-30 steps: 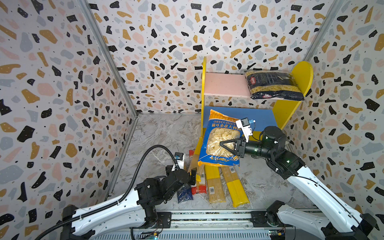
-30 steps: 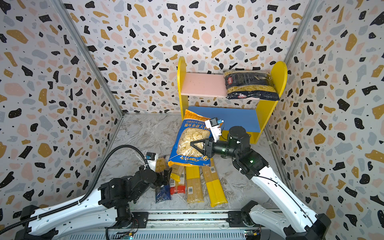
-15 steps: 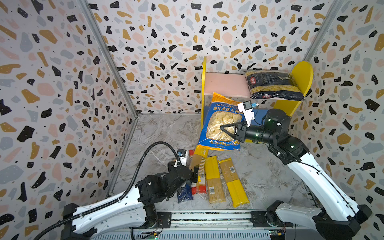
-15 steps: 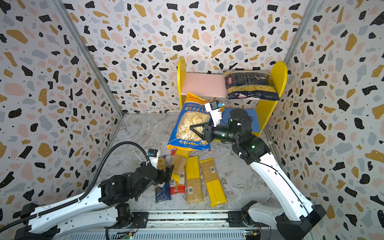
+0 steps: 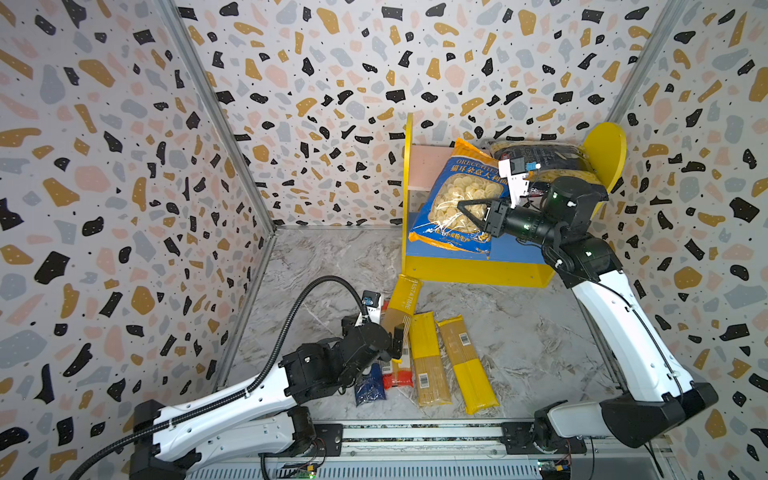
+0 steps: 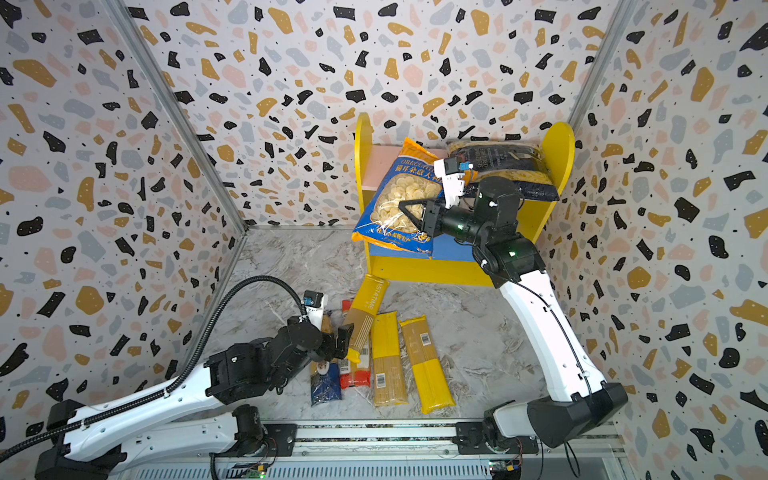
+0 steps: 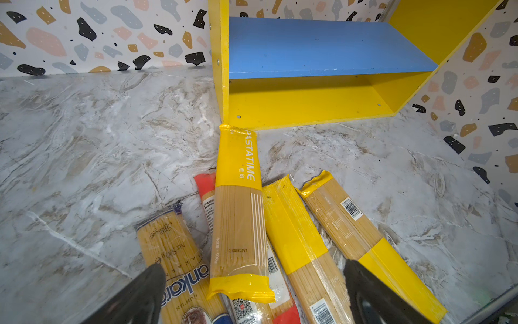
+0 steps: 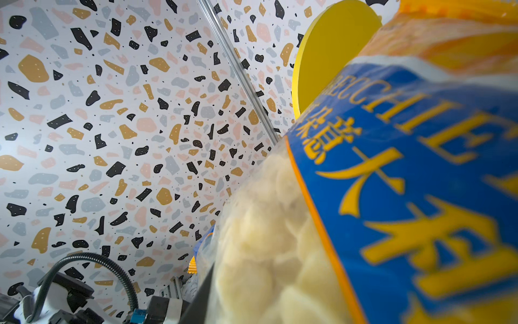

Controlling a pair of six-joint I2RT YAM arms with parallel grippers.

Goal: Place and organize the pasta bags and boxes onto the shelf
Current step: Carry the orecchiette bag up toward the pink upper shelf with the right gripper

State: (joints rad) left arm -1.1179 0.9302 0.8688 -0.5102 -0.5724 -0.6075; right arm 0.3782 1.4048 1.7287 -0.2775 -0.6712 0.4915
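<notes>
Top views: clamping orecchiette bag (image 5: 465,189) in right claw (image 5: 460,205), now lifting it higher toward pink board (image 5: 428,164) beyond claw; nearing placement beside penne bag (image 5: 552,158).

Place: robot lab test cell
Walls: terrazzo-print panels (image 5: 316,62) around grey marble-print desk (image 5: 540,332)
Front: white robot arms (image 5: 232,399) on aluminium rail (image 5: 415,434)

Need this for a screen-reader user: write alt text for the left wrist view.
Five long spaghetti packs lie side by side on a marble floor, a yellow PASTATIME pack slanting over a red-ended pack. The left pincer is open toward them, and beyond them stands the shelf with its blue board.
</notes>
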